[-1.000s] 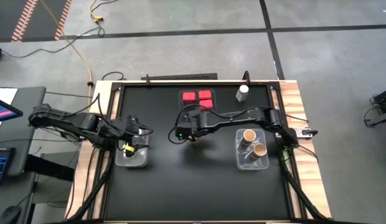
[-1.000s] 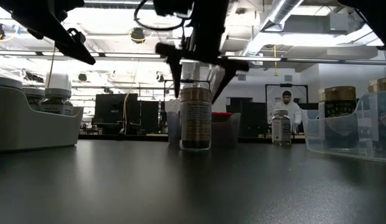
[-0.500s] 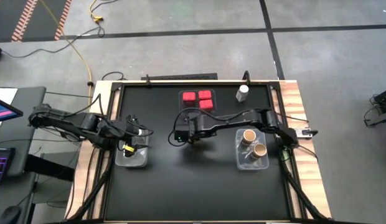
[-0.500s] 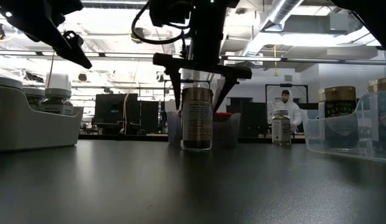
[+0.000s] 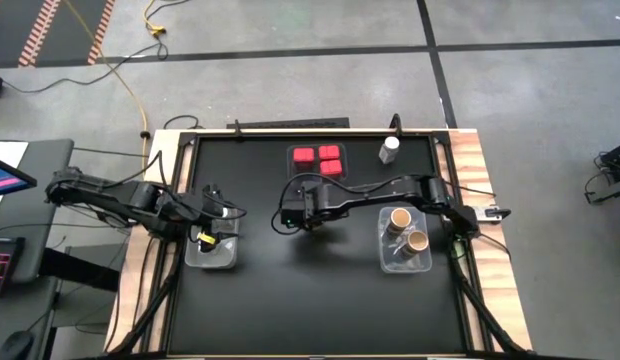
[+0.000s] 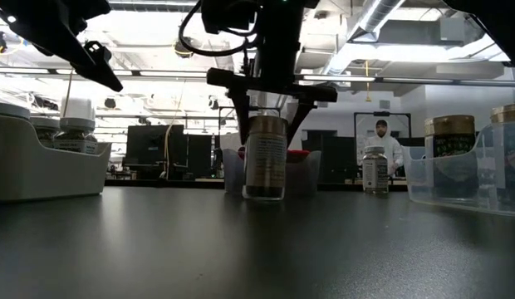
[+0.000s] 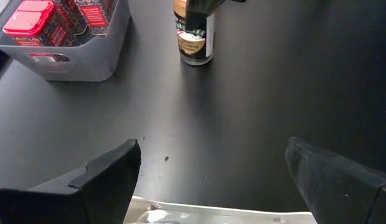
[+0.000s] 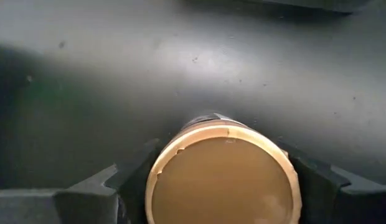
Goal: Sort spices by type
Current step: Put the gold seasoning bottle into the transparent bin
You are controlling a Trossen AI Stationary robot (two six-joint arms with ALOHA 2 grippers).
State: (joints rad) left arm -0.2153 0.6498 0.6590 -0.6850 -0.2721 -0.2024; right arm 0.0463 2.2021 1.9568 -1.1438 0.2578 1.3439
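Here a tan-lidded jar stands near the middle of the black worktop, leaning slightly in the low view. The right hand has dropped over it from above, one finger on each side of its tan lid; the wrist view shows the fingers pressed against the lid's rim, so the right hand is grasping the jar.

Just behind the jar sits a clear bin with three red square-topped tins. To the right, another clear bin holds two more tan-lidded jars, and a lone white-capped jar stands at the far right of the worktop.

The left hand hangs over the bin at the left edge, fingers spread wide and holding nothing; white-capped jars sit in that bin.
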